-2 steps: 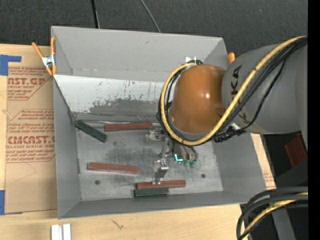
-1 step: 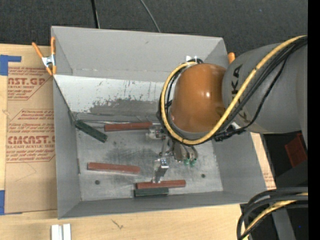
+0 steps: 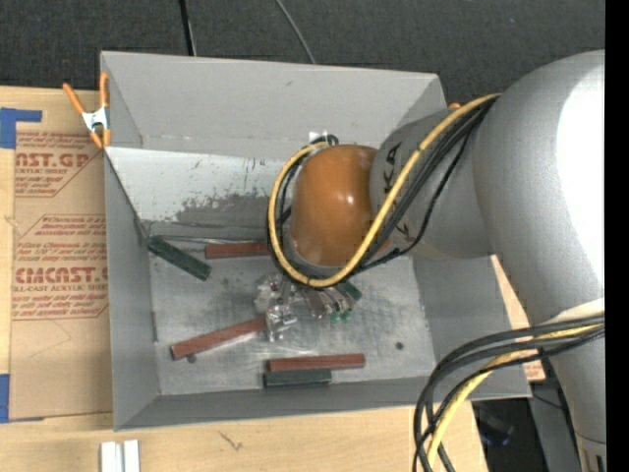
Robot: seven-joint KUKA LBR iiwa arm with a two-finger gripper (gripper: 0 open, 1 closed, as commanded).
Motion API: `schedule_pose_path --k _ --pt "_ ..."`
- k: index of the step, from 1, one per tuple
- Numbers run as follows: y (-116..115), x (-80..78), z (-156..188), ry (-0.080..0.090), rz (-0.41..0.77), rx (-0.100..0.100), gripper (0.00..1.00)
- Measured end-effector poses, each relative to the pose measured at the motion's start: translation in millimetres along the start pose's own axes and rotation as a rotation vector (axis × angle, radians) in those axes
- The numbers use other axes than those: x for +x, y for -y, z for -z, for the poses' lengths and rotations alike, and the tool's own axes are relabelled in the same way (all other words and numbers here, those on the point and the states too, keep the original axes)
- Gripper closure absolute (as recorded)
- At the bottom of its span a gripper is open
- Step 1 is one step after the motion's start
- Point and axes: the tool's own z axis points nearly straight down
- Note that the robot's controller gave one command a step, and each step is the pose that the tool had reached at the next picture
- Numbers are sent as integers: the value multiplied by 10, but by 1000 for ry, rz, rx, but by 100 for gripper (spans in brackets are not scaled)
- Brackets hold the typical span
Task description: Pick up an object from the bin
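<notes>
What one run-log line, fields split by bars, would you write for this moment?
gripper: low at bin centre | nearest thing: right end of long red-brown stick | held: unclear | task: not yet done

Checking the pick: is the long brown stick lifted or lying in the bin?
Lying: stick rests along the bin floor, end beside gripper.

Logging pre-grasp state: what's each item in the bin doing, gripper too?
gripper: low, over the right end of the long brown bar.
long brown bar: flat on the floor, slanted.
short brown bar: flat, near the back slope.
green bar: flat, slanted, left side.
front brown bar: flat, against the front dark bar.
front dark bar: flat, at the front wall.
</notes>
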Motion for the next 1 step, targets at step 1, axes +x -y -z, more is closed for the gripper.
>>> schedule_pose_path --k 1 --pt "-1 -8 1 4 0 -1 100"
